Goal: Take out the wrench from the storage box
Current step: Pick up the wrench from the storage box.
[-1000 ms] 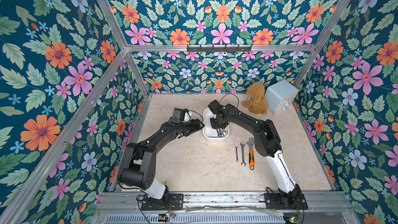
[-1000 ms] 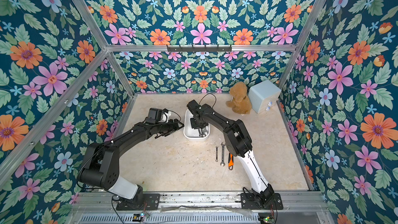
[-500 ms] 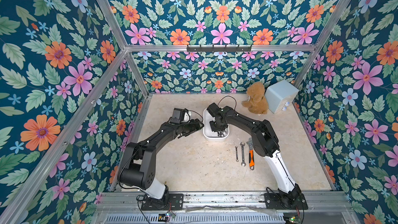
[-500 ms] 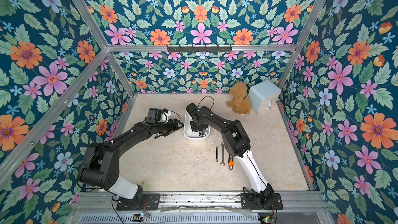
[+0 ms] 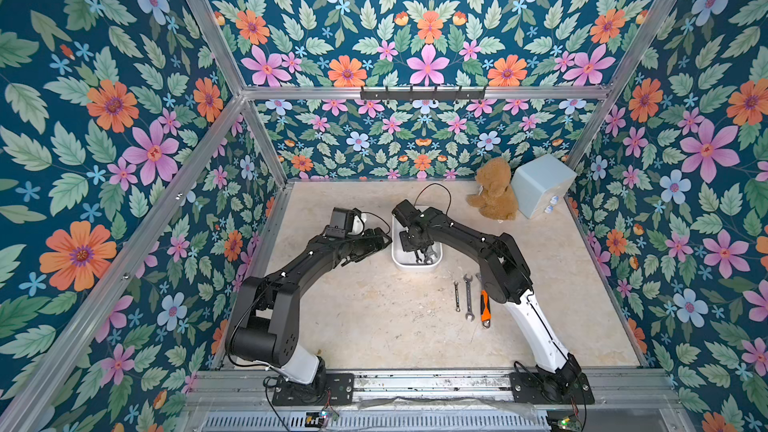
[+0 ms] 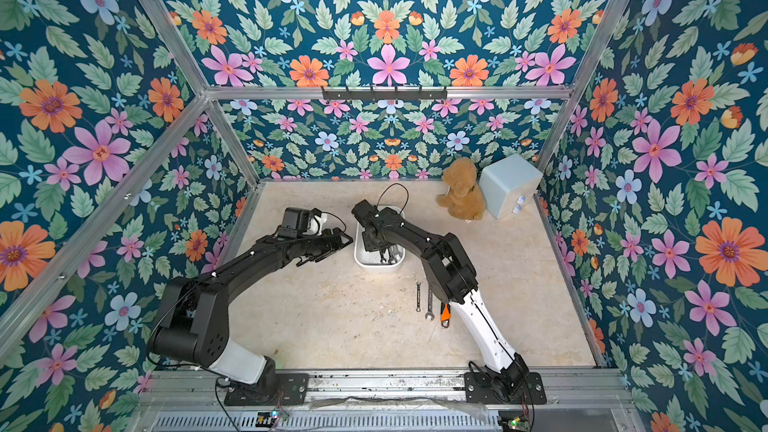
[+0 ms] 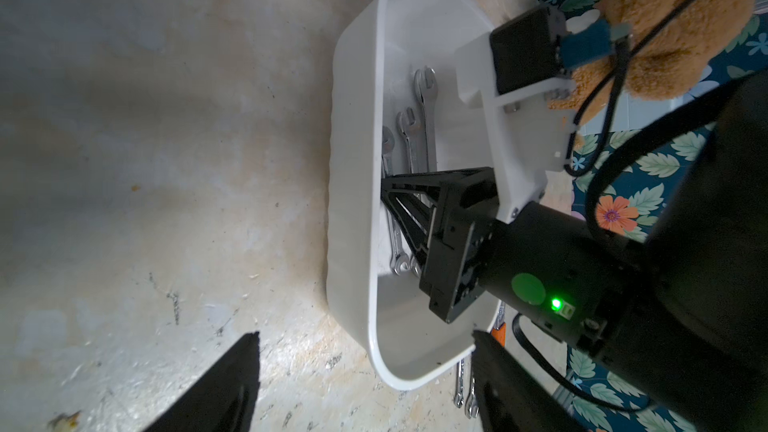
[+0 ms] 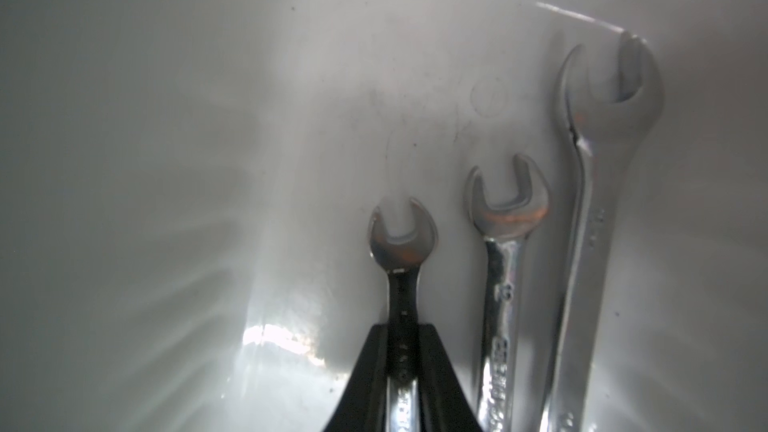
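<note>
In a top view, the white storage box (image 5: 415,266) is being reached into by the right end effector (image 5: 417,248). The left end effector (image 5: 382,238) is being held just beside the box. Spare tools (image 5: 468,297) are being shown on the surface (image 5: 374,326) near the box.

In the left wrist view, the left end effector (image 7: 365,336) is being held wide open and empty at the box's corner (image 7: 386,371).

In the right wrist view, the smallest wrench (image 8: 401,238) is being pinched on its shank by the closed right end effector (image 8: 401,331). It is being shown flat on the box floor beside two larger wrenches (image 8: 505,209). It is being judged stiff, thin, fairly light and slippery because polished. A mid-shank hold across the flat sides is being judged best, so that pivoting is avoided.
</note>
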Controlling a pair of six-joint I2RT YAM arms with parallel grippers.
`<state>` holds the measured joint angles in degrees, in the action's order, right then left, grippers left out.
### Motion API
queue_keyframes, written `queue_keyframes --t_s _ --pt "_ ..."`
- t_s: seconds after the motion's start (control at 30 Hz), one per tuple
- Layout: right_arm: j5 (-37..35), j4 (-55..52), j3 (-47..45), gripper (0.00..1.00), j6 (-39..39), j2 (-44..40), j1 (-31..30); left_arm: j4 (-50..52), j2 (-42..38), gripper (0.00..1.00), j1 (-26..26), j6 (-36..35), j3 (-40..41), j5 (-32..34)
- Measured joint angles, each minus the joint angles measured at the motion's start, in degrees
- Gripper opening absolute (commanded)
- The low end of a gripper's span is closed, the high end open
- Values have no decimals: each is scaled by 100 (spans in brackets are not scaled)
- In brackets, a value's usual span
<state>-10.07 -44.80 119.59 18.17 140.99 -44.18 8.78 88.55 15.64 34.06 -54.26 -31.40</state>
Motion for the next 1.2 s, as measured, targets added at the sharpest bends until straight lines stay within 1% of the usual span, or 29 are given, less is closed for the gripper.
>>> queue_keyframes --t_s 0.5,0.87,1.2 --pt "85 -817 1132 12 42 306 22 -2 -72 83 -61 0 2 2" --pt "92 -955 1392 12 168 306 28 -2 -85 83 -74 2 35 0" --pt "63 -1211 1996 12 190 367 42 -15 -138 83 -96 2 46 0"
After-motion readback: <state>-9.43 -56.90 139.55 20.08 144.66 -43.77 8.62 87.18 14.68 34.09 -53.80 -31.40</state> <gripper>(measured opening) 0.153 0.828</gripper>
